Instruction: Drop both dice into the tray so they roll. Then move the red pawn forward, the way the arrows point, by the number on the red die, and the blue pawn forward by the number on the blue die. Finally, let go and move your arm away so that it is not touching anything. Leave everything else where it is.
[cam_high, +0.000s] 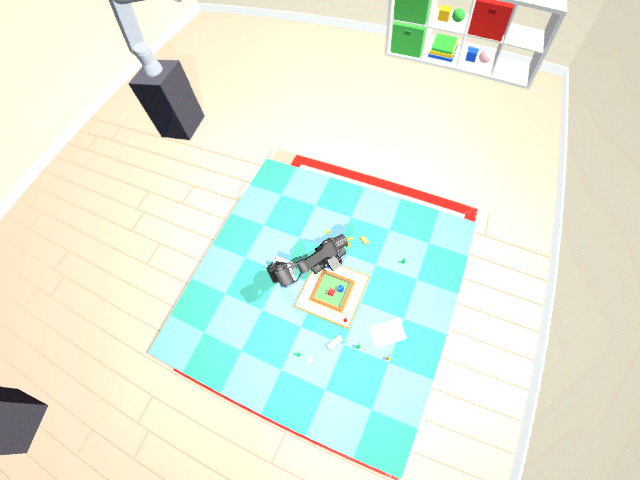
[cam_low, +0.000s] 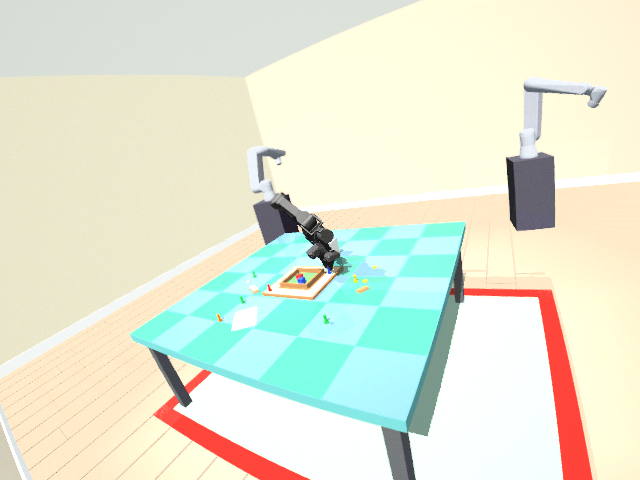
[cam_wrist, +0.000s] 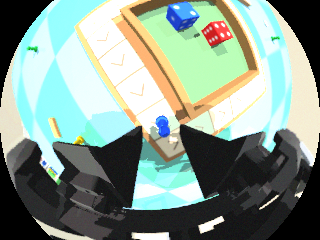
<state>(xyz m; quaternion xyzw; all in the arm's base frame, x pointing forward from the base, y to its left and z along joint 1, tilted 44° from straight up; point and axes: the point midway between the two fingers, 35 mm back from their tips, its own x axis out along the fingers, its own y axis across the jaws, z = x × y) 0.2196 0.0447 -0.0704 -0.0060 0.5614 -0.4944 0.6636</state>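
Two dice, blue (cam_wrist: 182, 16) and red (cam_wrist: 217, 33), sit inside the tray (cam_wrist: 172, 82).
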